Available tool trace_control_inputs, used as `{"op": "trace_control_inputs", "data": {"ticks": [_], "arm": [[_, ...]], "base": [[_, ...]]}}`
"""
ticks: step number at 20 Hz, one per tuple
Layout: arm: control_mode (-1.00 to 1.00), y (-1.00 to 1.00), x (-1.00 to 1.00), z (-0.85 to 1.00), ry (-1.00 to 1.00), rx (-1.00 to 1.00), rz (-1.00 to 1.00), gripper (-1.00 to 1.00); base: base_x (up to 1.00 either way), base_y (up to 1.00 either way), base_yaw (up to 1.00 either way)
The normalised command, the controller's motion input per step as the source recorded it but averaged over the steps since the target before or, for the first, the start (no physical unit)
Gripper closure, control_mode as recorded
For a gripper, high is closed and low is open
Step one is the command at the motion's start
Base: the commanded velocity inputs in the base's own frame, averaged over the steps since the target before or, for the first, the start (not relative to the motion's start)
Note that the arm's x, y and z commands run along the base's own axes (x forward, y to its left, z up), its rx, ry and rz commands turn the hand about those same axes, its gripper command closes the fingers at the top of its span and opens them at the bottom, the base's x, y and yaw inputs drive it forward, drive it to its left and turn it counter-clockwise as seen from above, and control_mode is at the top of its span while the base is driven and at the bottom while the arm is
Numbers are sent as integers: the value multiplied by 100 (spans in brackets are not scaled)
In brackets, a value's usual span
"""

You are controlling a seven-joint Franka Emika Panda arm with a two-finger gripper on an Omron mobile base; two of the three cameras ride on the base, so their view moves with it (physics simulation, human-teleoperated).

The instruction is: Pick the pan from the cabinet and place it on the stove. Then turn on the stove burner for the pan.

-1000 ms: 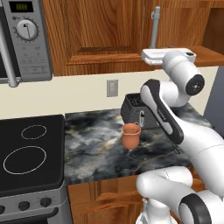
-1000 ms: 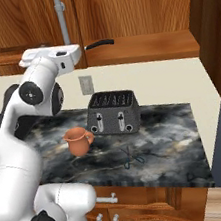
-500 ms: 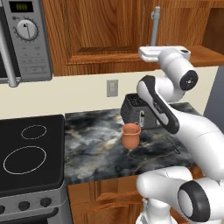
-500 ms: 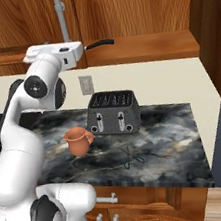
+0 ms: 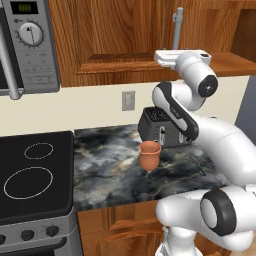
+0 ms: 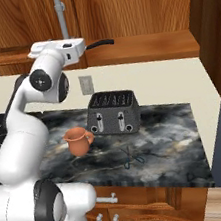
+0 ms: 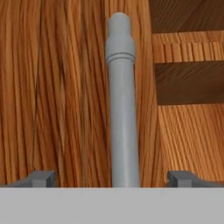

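Hand raised to the wall cabinet (image 5: 125,35), level with the lower end of its grey bar handle (image 7: 122,109).

Hand view: handle runs straight up the frame between the two fingertips (image 7: 41,178), one tip on each side, neither touching it. Jaws stand wide open, nothing held. Handle's rounded end cap is at the top of this view; wood grain of the door lies behind it, and a darker opening with a shelf edge sits to one side.

Right base view: gripper (image 6: 79,46) is just under the bar handle. Past the hand, a thin black pan handle (image 6: 99,44) pokes out along the cabinet's bottom ledge; long axis roughly level, free end pointing to picture right. Pan body hidden behind the hand, so cannot tell how it lies.

Left base view: gripper (image 5: 167,57) from the other side. Stove (image 5: 35,175) at lower left, black glass with white rings, the largest ring (image 5: 28,182) nearest the front. Microwave (image 5: 27,45) above it.

Desk (image 5: 110,165), dark marble: toaster (image 6: 113,113) at the back, terracotta mug (image 6: 78,141) in front of it, the two apart.
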Motion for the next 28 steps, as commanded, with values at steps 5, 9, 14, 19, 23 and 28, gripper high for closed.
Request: {"op": "trace_control_inputs", "data": {"ticks": [5,9,14,19,23,28], "arm": [[-100,0,29,0,0,0,0,-100],[-100,0,21,-3,0,0,0,-100],[-100,5,31,-7,0,0,0,100],[-100,12,32,-9,0,0,1,100],[-100,19,23,-7,0,0,1,100],[-100,4,0,0,0,-2,0,100]], "base": [[0,0,0],[0,0,0],[0,0,0],[0,0,0],[0,0,0],[0,0,0]]}}
